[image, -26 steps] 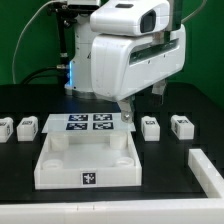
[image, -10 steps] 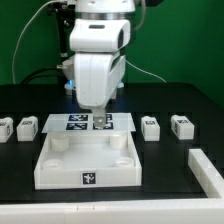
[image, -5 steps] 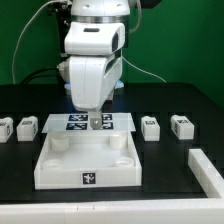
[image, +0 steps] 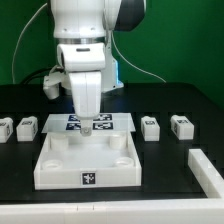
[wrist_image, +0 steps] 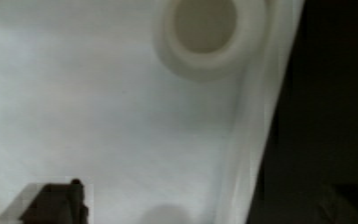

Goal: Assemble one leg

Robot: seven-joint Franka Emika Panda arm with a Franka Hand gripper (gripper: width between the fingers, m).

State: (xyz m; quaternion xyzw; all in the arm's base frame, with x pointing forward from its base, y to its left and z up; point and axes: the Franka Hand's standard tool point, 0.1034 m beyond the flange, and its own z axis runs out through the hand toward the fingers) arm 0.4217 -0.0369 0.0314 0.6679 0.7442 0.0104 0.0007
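Note:
Four small white legs with tags stand in a row on the black table: two at the exterior view's left [image: 5, 128] [image: 27, 126] and two at its right [image: 151, 126] [image: 181, 126]. My gripper [image: 86, 128] hangs low over the back edge of the large white tray-like piece [image: 60, 168], in front of the marker board [image: 118, 121], far from every leg. In the wrist view the gripper [wrist_image: 206, 205] is open and empty, its dark fingers [wrist_image: 55, 203] wide apart over the white piece with a round socket [wrist_image: 211, 35].
A white L-shaped rail [image: 207, 170] lies at the front of the exterior view's right. The robot base and cables stand behind the marker board, before a green backdrop.
The arm has swung toward the exterior view's left and turned, and the gripper has come down over the tray-like piece's back edge. No part has moved.

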